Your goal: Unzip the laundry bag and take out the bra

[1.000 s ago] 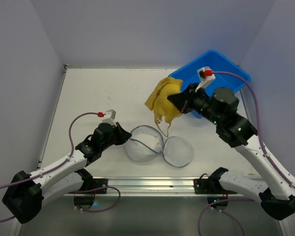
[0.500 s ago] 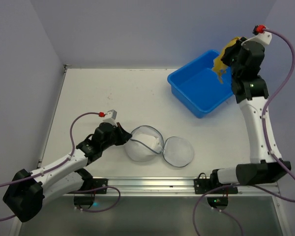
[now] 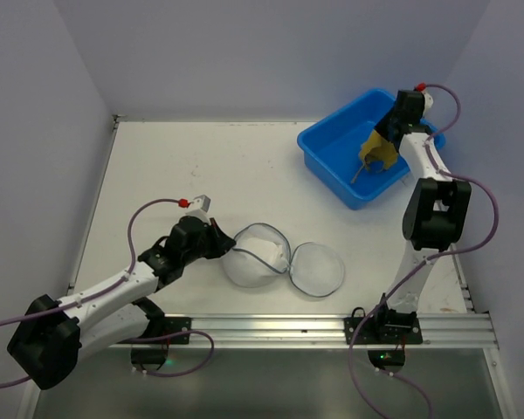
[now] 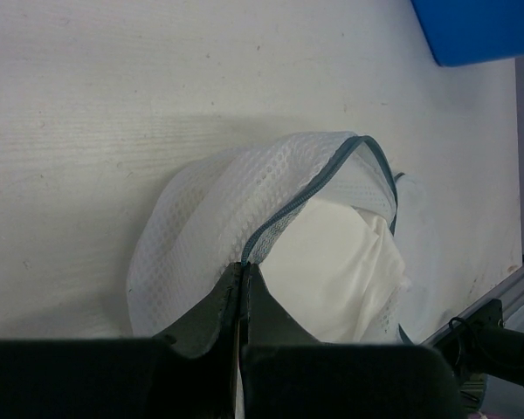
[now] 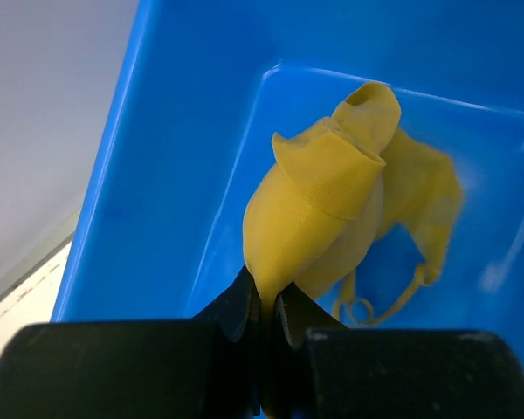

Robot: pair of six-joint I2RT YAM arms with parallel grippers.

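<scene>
Over tub, R fingers — pinching bra

One camera looks down from above and behind my arms over the whole desk. My left wrist camera sits close on the bag and my right close on the tub. Both also show from above.

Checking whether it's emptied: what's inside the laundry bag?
Through the unzipped laundry bag only crumpled white cloth shows; anything beneath it is covered. The yellow bra hangs from the right gripper.

Extends left arm low and forward, left gripper pinched on laundry bag rim. Stands right arm near-upright, right gripper angled down, clamped on bra.
</scene>
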